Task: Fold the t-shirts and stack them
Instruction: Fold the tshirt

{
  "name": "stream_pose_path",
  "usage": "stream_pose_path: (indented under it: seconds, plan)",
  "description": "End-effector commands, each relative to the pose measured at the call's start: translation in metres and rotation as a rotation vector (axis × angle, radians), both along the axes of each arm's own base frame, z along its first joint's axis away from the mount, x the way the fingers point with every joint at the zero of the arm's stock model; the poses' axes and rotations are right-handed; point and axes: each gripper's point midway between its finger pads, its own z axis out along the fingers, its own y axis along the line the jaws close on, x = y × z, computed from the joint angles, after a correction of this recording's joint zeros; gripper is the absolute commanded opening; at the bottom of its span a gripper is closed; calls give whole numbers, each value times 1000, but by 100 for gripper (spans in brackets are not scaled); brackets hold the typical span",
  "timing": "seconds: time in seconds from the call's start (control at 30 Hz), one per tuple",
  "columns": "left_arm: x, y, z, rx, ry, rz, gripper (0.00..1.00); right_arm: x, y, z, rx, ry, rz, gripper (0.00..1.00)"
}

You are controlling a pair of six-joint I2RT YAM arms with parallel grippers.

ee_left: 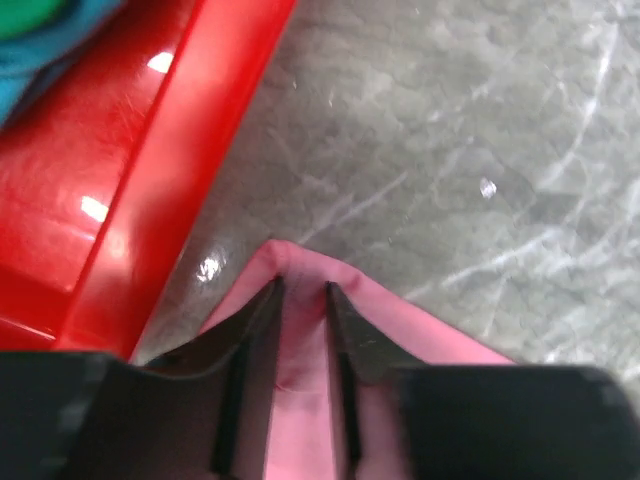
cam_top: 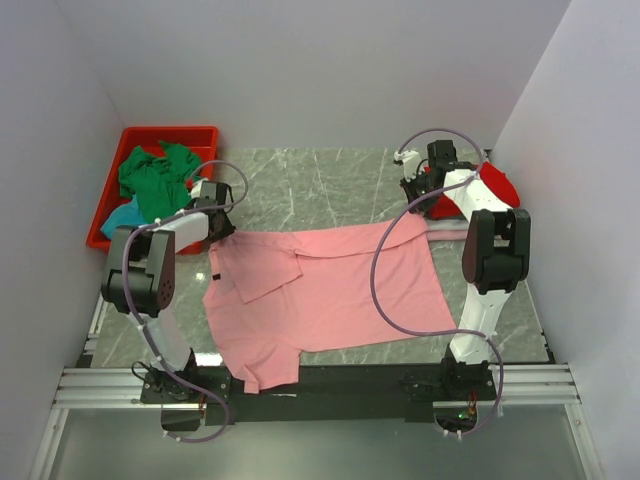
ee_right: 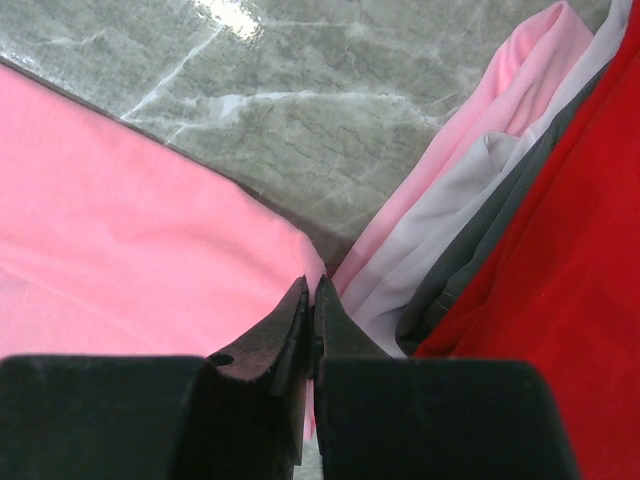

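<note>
A salmon pink t-shirt (cam_top: pixel 320 290) lies spread on the marble table, one sleeve folded over its left part and a small dark label (cam_top: pixel 214 276) at its left edge. My left gripper (cam_top: pixel 218 228) is closing on the shirt's far left corner; in the left wrist view the pink cloth (ee_left: pixel 300 400) peaks between the gripper's (ee_left: pixel 302 290) fingers. My right gripper (cam_top: pixel 418 197) is shut on the far right corner, its fingers (ee_right: pixel 310 290) pinching the pink edge (ee_right: pixel 150 260). A red folded shirt (cam_top: pixel 497 185) tops a stack beside it.
A red plastic bin (cam_top: pixel 195 135) at the back left holds green (cam_top: pixel 150 180) and teal (cam_top: pixel 122 215) shirts; its wall (ee_left: pixel 150 200) is close to my left gripper. The stack shows pale pink (ee_right: pixel 500 90), whitish (ee_right: pixel 450 230), dark grey (ee_right: pixel 490 240) and red (ee_right: pixel 570 250) layers. White walls surround the table.
</note>
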Motion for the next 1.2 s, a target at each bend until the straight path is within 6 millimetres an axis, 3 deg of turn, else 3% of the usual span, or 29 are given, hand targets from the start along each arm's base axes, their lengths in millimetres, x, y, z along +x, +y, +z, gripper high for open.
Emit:
stream_pose_path:
  seconds: [0.0, 0.23, 0.37, 0.77, 1.17]
  plan:
    - [2, 8, -8, 43, 42, 41, 27, 8, 4, 30, 20, -74, 2, 0]
    - [18, 14, -2, 88, 55, 91, 21, 19, 2, 49, 18, -124, -17, 0]
    - [23, 18, -12, 117, 102, 114, 18, 28, 0, 55, 9, -150, -38, 0]
    - [39, 18, -12, 126, 109, 118, 17, 57, -5, 73, -1, -224, -82, 0]
    - [56, 13, -10, 114, 98, 110, 17, 101, -10, 88, -18, -291, -127, 0]
